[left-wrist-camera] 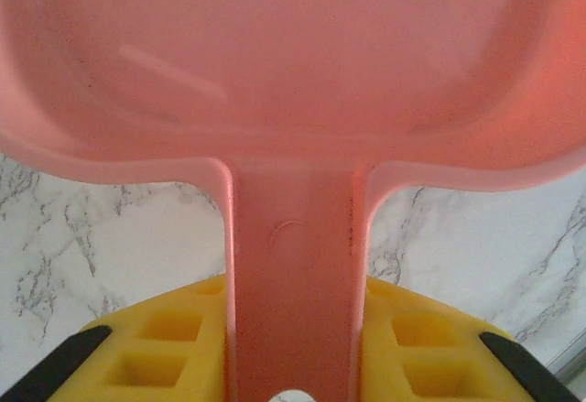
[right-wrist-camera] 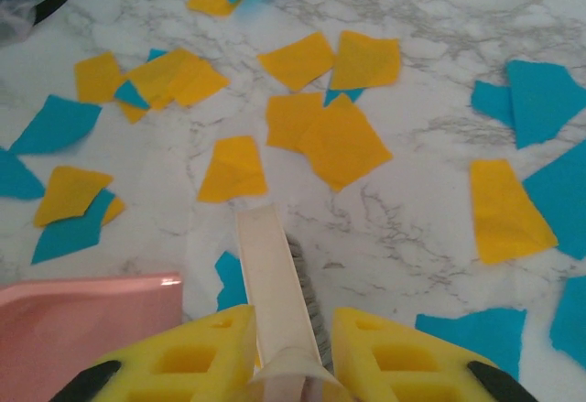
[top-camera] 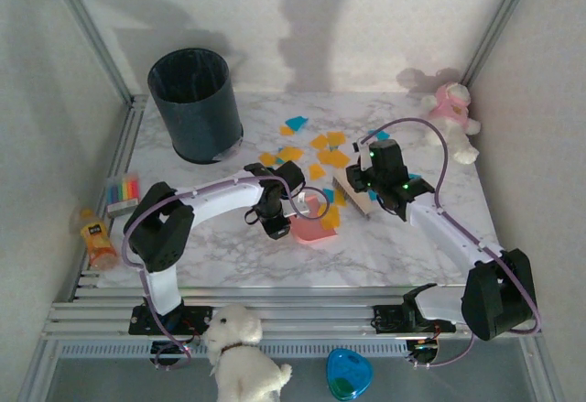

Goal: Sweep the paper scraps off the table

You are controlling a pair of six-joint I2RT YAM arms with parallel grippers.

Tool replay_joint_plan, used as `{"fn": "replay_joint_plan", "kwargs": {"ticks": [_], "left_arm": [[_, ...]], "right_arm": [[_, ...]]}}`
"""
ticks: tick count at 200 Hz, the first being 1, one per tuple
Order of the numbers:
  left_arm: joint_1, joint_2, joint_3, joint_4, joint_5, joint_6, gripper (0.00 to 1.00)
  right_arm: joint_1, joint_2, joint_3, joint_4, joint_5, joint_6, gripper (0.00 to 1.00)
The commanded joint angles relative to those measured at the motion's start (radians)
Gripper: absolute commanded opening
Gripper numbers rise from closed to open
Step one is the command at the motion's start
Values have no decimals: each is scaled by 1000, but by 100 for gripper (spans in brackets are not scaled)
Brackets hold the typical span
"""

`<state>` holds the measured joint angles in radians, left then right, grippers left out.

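The left gripper (left-wrist-camera: 293, 352) is clamping narrowly on the handle of the pink dustpan (left-wrist-camera: 293, 72), which is lying just left of the small brush (right-wrist-camera: 265, 274) that the right gripper (right-wrist-camera: 288, 361) is pinching by its cream handle. A stroke angled away from the pan risks scattering scraps past it, and thin paper may be slipping under its lip. The paper scraps (right-wrist-camera: 341, 141), flat angular orange-yellow and teal bits, some overlapping, are lying ahead of the brush and to both its sides on the marbled table (right-wrist-camera: 412, 228).
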<state>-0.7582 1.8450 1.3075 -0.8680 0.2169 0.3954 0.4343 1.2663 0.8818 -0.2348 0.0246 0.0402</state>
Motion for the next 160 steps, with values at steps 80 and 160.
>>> {"fn": "replay_joint_plan", "kwargs": {"ticks": [80,160], "left_arm": [[8,30,24,-38,1,-17,0],[2,16,10,-29,27,29,0]], "right_arm": [[29,-86,-20,-85,-169,34,0],[28,-162,-31,-30,-71,133,0]]}}
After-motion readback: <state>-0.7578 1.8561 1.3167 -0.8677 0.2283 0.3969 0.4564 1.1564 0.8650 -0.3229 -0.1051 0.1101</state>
